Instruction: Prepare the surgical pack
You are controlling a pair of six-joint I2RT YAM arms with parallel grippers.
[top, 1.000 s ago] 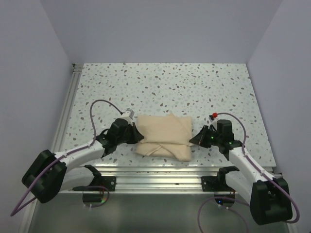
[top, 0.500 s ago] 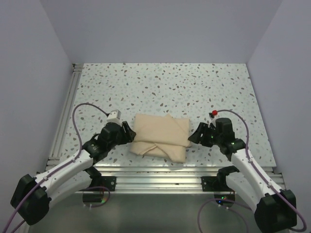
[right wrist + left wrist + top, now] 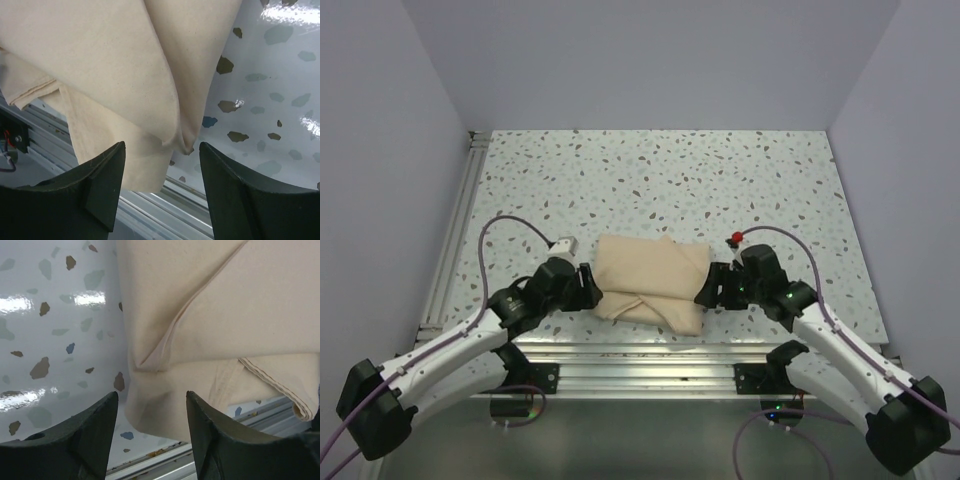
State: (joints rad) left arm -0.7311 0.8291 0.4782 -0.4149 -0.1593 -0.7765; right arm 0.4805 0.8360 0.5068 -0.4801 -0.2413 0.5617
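The surgical pack (image 3: pixel 650 278) is a folded tan cloth bundle lying flat near the table's front edge. My left gripper (image 3: pixel 590 288) sits at its left near corner, open. In the left wrist view the pack's (image 3: pixel 210 305) corner lies just ahead of the gap of the left gripper (image 3: pixel 152 395), untouched. My right gripper (image 3: pixel 708 290) is at the pack's right near corner, also open. The right wrist view shows a cloth fold of the pack (image 3: pixel 100 60) hanging ahead of the right gripper (image 3: pixel 162 145), with nothing pinched.
The speckled tabletop (image 3: pixel 650 180) stretches behind the pack. An aluminium rail (image 3: pixel 640 352) runs along the near edge, and the pack's front flap reaches it. Plain walls close in the left, right and back.
Both grippers were shut at the pack's sides and have opened. The left arm has risen slightly, the right gripper has moved left, and the pack has shifted slightly left.
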